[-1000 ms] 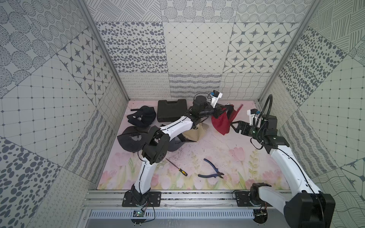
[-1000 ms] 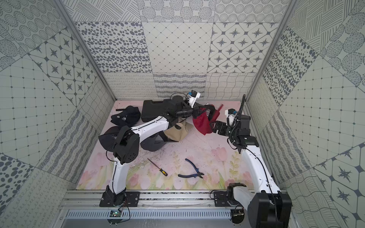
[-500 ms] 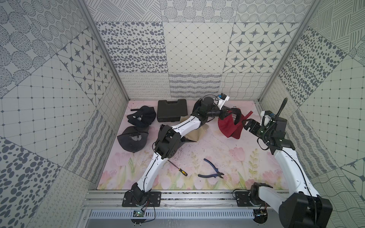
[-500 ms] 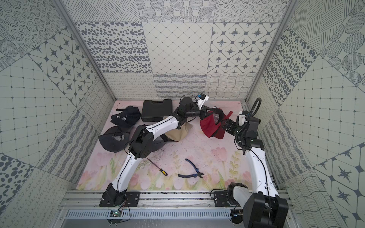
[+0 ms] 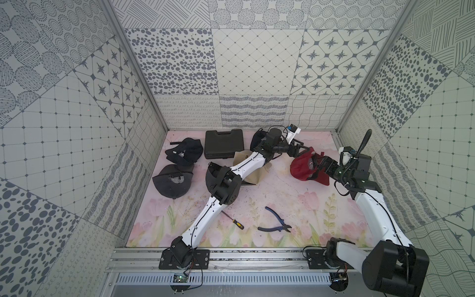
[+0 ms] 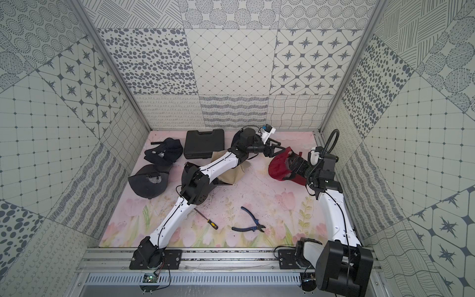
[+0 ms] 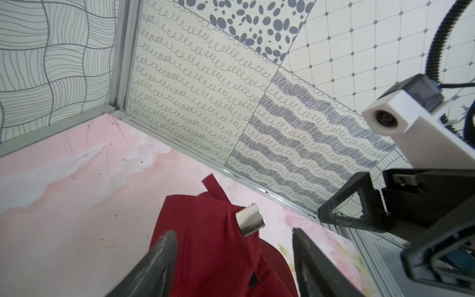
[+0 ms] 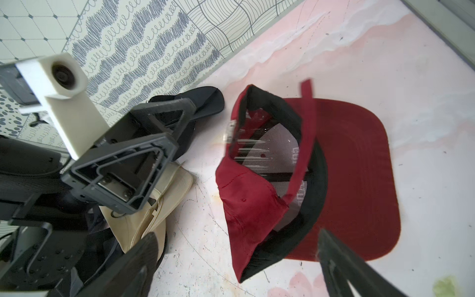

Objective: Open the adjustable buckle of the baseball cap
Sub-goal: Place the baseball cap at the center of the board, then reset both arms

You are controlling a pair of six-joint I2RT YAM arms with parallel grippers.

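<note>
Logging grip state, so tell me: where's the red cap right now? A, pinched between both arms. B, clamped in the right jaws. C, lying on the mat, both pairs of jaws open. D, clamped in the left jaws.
C: the red cap lies with its brim flat on the mat, and the wrist views show the left gripper and the right gripper with jaws spread wide, closed on nothing.

Bright, even light; blurred wrist foregrounds
</note>
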